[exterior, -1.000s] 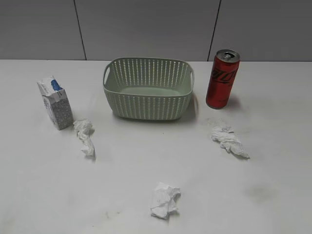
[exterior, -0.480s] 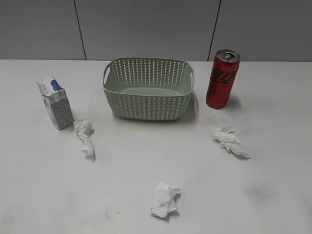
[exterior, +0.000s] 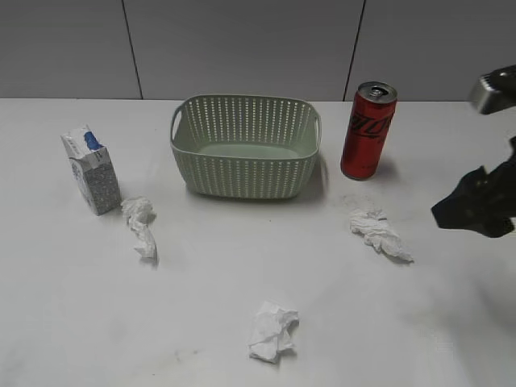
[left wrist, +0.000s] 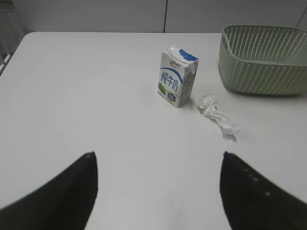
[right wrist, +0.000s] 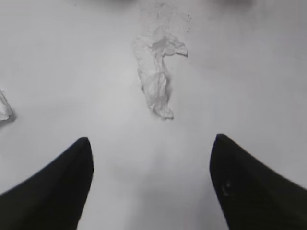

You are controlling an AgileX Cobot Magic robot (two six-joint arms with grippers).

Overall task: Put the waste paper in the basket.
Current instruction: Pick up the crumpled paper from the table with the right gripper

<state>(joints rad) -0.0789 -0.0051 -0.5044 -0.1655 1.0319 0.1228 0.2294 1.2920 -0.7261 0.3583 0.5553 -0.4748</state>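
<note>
Three crumpled white paper wads lie on the white table: a left wad next to the carton, a front wad, and a right wad below the can. The pale green slotted basket stands at the back middle and holds no wad. My right gripper is open and empty, above the table right of the right wad; in the right wrist view its jaws sit apart just short of that wad. My left gripper is open and empty, well short of the left wad and the basket.
A blue-white speckled milk carton stands at the left, close beside the left wad; it also shows in the left wrist view. A red drink can stands right of the basket. The edge of the front wad shows at the right wrist view's left.
My right arm has come into the exterior view from the right edge; it was out of view before. The wads, basket, can and carton have not moved.
</note>
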